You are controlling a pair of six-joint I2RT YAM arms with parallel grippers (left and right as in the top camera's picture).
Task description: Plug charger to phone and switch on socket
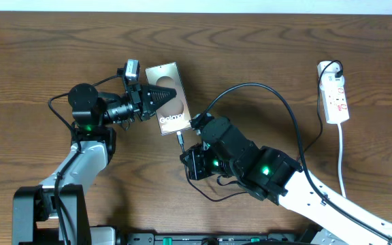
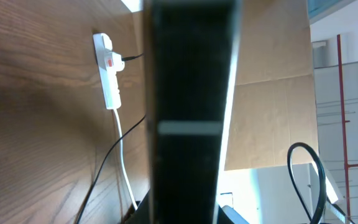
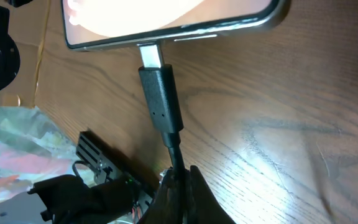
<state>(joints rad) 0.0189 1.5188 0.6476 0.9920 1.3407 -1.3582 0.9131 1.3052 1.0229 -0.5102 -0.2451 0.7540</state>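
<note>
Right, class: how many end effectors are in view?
2. The left end effector clamps the phone; the right end effector pinches the charger behind its plug, at the phone's bottom edge.

Dark-grained wooden table (image 1: 46, 54) fills the view, a pale wall strip (image 1: 196, 5) along its far edge; in the left wrist view, brown cardboard panel (image 2: 272, 93), red metal frame (image 2: 339, 93).

Blocked left of the phone (image 1: 175, 117) by the left gripper (image 1: 165, 93), below by the charger (image 1: 182, 141) and right gripper (image 1: 188, 154); clear above.
</note>
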